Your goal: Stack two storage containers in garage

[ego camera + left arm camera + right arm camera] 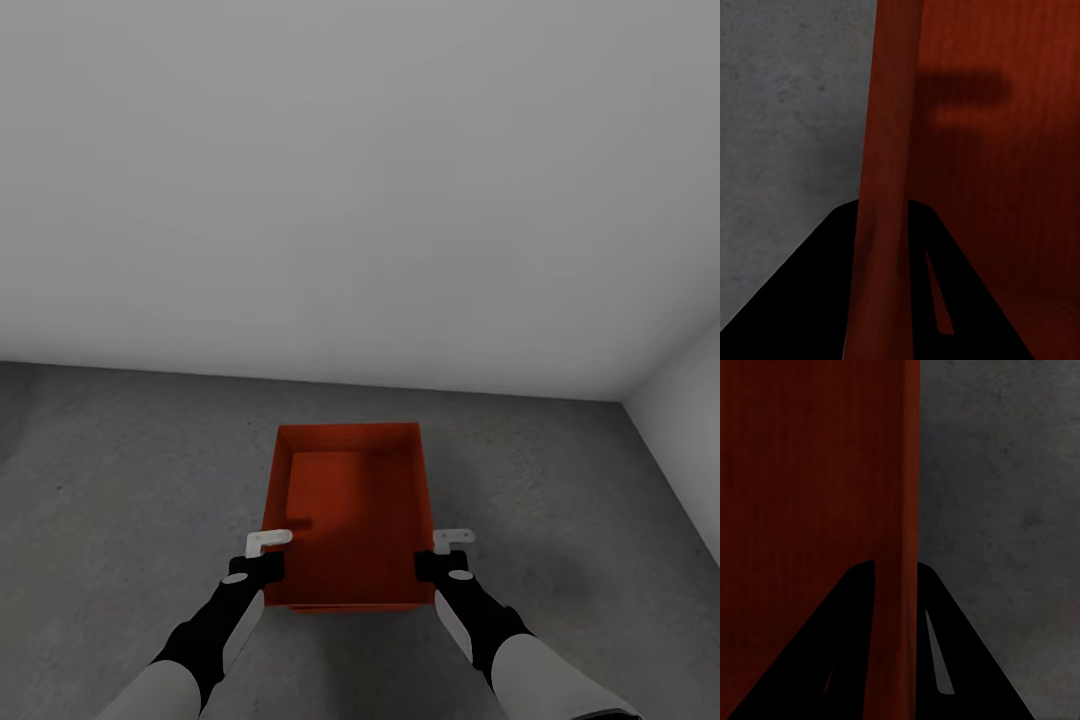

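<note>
One container (350,515), orange-red and open-topped, sits at lower centre of the head view over the grey concrete floor (120,470), with white walls (360,180) behind and at right. Whether it rests on the floor or hangs just above cannot be told.

The left pincer (268,542) straddles the bin's left wall; the left wrist view shows that wall (889,150) running between the two dark fingers (810,300), clamped on it. The right pincer (453,538) sits likewise on the right wall, and in the right wrist view the wall (907,495) passes between its fingers (847,645), gripped.

Risks, as judged: both grips lie near the bin's near end, so the far end may sag or tip. Uneven release could skew the bin. A crooked placement would hamper stacking the second bin squarely.
</note>
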Motion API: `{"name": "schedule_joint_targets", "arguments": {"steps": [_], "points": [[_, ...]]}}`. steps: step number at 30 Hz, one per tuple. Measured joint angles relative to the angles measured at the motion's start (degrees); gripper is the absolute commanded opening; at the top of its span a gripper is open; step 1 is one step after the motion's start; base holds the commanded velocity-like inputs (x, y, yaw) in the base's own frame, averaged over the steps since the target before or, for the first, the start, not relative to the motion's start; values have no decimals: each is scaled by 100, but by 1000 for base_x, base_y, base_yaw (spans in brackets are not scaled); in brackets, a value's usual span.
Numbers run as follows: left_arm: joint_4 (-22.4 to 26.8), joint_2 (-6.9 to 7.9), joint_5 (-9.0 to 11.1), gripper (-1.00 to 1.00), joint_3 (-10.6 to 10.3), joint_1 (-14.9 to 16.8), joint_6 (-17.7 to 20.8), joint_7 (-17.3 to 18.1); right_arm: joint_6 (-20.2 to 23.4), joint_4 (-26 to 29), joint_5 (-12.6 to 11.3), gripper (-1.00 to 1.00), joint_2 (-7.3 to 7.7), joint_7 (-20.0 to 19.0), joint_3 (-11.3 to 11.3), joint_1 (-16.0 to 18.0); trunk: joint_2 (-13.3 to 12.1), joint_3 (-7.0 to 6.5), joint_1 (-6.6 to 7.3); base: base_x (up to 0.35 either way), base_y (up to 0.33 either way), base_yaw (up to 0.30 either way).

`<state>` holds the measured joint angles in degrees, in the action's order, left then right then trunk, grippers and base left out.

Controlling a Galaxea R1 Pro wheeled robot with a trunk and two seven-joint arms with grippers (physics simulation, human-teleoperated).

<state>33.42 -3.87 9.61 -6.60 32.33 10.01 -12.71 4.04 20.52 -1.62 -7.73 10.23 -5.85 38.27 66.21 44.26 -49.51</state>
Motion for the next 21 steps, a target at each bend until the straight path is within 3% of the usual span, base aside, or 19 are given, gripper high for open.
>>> {"name": "schedule_joint_targets", "arguments": {"steps": [21], "points": [[0,-1,-1,-100,1,0,3,-1,0,-1,6,-100,1,-1,1,0,843,377,-461,0,0,0]]}}
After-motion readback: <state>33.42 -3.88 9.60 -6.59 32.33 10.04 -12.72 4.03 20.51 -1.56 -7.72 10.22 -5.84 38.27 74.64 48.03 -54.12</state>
